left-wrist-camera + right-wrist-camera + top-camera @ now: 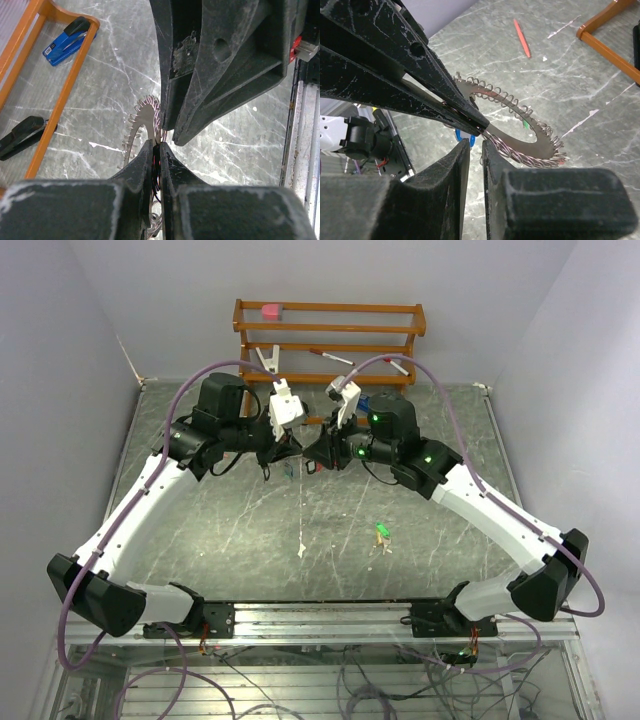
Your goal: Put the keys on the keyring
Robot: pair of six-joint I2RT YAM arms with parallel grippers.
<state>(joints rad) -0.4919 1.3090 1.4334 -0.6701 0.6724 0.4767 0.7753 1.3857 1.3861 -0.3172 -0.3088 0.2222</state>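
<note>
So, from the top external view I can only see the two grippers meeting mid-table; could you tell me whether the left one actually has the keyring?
Observer: Yes. In the left wrist view the left gripper is shut on the keyring, pinching its flat edge.
Operator: Thank you. Where are the right gripper's tips, please?
Observer: The right wrist view shows the right gripper just beneath the ring's edge, beside the left fingertips, with a narrow gap between its fingers. I cannot tell whether it grips.
Operator: Is anything threaded on the ring?
Observer: Small wire loops fringe its rim, but I cannot make out separate keys.
</note>
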